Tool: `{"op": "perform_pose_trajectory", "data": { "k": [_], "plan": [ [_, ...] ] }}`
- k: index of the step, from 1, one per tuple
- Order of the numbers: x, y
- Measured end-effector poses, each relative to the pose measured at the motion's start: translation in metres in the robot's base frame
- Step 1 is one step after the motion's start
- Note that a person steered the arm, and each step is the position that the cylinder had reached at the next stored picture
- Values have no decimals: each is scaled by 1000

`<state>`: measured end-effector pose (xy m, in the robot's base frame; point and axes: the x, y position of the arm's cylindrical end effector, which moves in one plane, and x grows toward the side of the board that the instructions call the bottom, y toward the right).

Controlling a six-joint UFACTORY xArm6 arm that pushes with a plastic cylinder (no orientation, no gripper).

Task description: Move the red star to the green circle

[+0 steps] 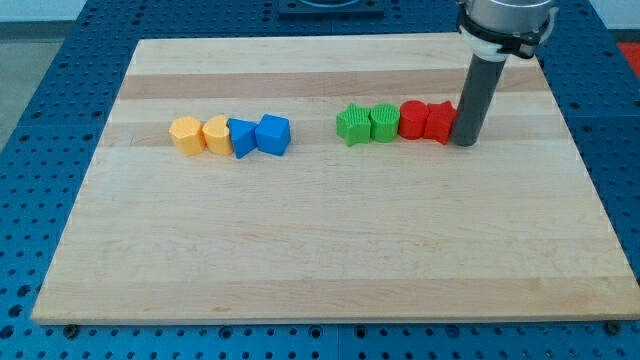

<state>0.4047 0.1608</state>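
The red star (440,121) lies at the right end of a tight row at the view's upper right. To its left comes a red round block (413,119), then the green circle (384,122), then a green star (352,124). The blocks in this row touch one another. My tip (464,144) stands on the board right against the red star's right side. The rod rises straight up from there to the arm at the view's top right.
A second row lies at the view's left: an orange hexagon (185,133), a yellow block (216,133), a blue triangle (241,137) and a blue cube (272,134). The wooden board (320,250) rests on a blue perforated table.
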Motion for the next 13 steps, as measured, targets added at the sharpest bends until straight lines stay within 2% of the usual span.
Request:
{"op": "perform_pose_trajectory", "data": {
  "k": [3, 5, 6, 9, 12, 13],
  "plan": [
    [-8, 24],
    [-64, 24],
    [-65, 19],
    [-29, -15],
    [18, -9],
    [55, -9]
  ]
}}
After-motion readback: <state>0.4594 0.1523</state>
